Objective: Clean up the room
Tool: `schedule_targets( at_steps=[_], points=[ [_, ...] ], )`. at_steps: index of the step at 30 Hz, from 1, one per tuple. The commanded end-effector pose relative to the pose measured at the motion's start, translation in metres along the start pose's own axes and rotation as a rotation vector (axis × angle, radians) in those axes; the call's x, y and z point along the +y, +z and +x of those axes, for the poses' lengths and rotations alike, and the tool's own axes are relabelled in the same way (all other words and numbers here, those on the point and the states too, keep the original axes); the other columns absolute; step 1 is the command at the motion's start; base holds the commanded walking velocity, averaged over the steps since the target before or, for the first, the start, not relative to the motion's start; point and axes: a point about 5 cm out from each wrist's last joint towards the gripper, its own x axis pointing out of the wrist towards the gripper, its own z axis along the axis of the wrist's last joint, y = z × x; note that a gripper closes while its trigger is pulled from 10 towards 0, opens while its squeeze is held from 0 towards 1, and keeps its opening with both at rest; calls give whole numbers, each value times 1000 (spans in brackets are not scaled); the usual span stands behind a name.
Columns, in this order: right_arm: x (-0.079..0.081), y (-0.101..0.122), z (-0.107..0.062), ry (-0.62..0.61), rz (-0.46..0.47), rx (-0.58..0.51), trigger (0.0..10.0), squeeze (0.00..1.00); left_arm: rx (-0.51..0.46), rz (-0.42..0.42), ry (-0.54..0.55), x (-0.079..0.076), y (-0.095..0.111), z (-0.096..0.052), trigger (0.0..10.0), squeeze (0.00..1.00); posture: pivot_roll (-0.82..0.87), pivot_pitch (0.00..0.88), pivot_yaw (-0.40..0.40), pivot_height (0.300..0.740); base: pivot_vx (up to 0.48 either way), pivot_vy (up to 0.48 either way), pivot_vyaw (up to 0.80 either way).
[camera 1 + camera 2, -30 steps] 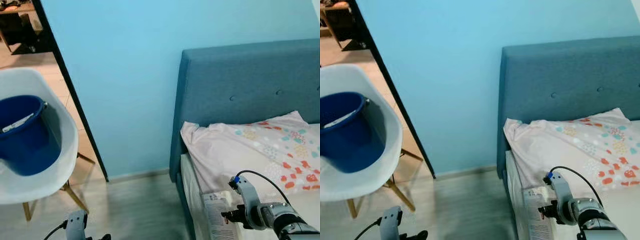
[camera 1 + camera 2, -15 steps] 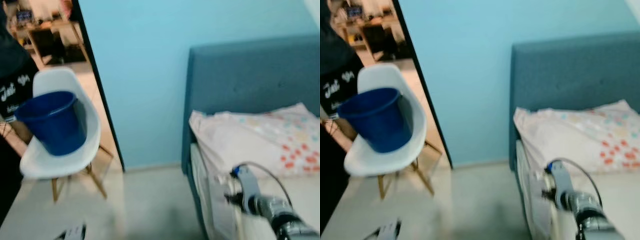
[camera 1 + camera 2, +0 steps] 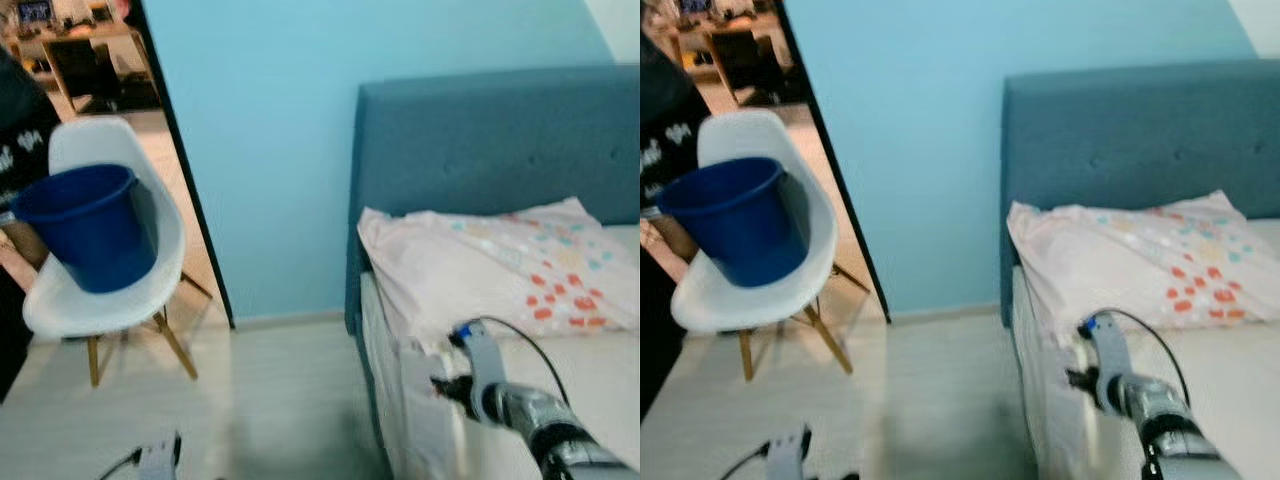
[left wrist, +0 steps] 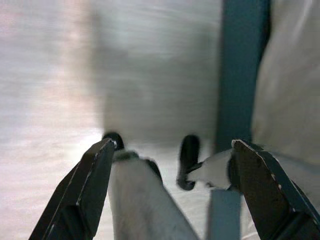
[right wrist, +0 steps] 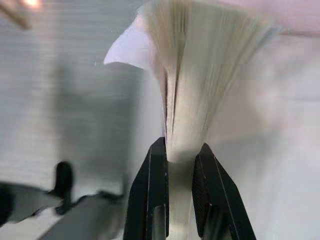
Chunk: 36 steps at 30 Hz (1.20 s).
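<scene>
The view has swung and the book now hangs above the bed's left side! Right gripper (image 5: 181, 165) pinches the book (image 5: 192, 90) tight; left gripper (image 4: 170, 185) hangs wide open. Far left, a blue bucket (image 3: 85, 225) sits on a white chair (image 3: 120, 290), contents unclear.

Can't read any text here. White lettering on the person's black shirt (image 3: 22, 150), just beside the blue bucket (image 3: 88, 225), is too blurry for me.

A bucket (image 3: 88, 226) sits on the chair (image 3: 110, 300), left of the bed (image 3: 560, 380).
</scene>
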Motion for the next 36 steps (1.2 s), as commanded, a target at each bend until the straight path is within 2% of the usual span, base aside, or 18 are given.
schedule_targets(
  at_steps=[1, 2, 4, 6, 11, 14, 17, 20, 21, 28, 32, 36],
  points=[
    [6, 11, 3, 16, -12, -45, 10000, 0, -1, -2, 24, 6, -1, -2, 10000, 0, -157, 13, -12, 706, 0, 0, 0],
    [12, 16, 5, 34, 5, -65, 10000, 0, -9, -13, 17, 5, 0, -2, 10000, 0, -157, 14, -15, 706, 0, 0, 0],
    [12, 16, 5, 34, 5, -65, 10000, 0, -9, -13, 17, 5, 0, -2, 10000, 0, -157, 14, -15, 706, 0, 0, 0],
    [20, 15, 8, 72, -16, -37, 10000, 0, -18, -10, 13, 4, 1, -2, 10000, 0, -154, 15, -18, 706, 0, 0, 0],
    [23, 9, 9, 107, -12, 34, 10000, 0, -70, 26, -21, -1, 14, 2, 10000, 0, -149, 17, -21, 698, 0, 0, 0],
    [14, 9, 5, 87, -1, 44, 10000, 0, -136, 127, -51, -9, 37, 6, 10000, 0, -146, 21, -22, 683, 0, 0, 0],
    [7, 11, 2, 67, 15, 39, 10000, 0, -176, 145, -61, -12, 49, 8, 10000, 0, -146, 21, -24, 678, 0, 0, 0],
    [-17, 15, -10, 8, 58, 25, 10000, 0, -331, 187, -78, -21, 97, 10, 10000, 0, -154, 26, -22, 663, 0, 0, 0],
    [-22, 16, -13, -2, 69, 22, 10000, 0, -359, 193, -82, -23, 106, 10, 10000, 0, -154, 26, -22, 658, 0, 0, 0],
    [-34, 8, -21, -8, 119, 49, 10000, 0, -423, 213, -110, -32, 127, 10, 10000, 0, -166, 31, -13, 628, 0, 0, 0],
    [-29, -2, -20, 35, 113, 95, 10000, 0, -440, 221, -131, -38, 129, 11, 10000, 0, -175, 35, -11, 608, 0, 0, 0],
    [-25, -2, -17, 58, 114, 88, 10000, 0, -444, 229, -139, -40, 129, 11, 10000, 0, -172, 40, -9, 598, 0, 0, 0]
  ],
)
